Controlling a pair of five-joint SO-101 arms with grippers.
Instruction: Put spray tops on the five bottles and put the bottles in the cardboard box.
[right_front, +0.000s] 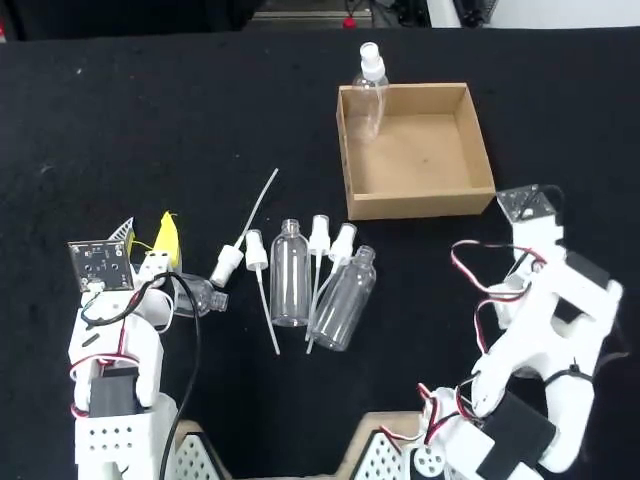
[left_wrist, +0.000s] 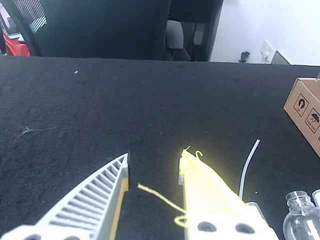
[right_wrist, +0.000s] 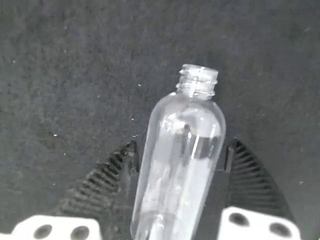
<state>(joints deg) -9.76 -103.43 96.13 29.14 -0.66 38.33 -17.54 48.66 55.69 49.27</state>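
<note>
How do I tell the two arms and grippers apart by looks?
Both arms are white printed shells with black servos and red, white and black wires. The left arm also trails a thick black cable; the left gripper has one white ribbed finger and one yellow. The right gripper has two black ribbed fingers.

The white plastic left arm (right_front: 112, 385), at seven o'clock, trails a black cable (right_front: 196, 350); the left pincer (left_wrist: 154, 156) pairs a ribbed white finger (left_wrist: 95, 200) with a yellow one. The white right arm (right_front: 548, 330), at four o'clock, carries red, white and black wires (right_front: 478, 281); the right pincer (right_wrist: 183, 144) has black ribbed fingers (right_wrist: 102, 180).
</note>
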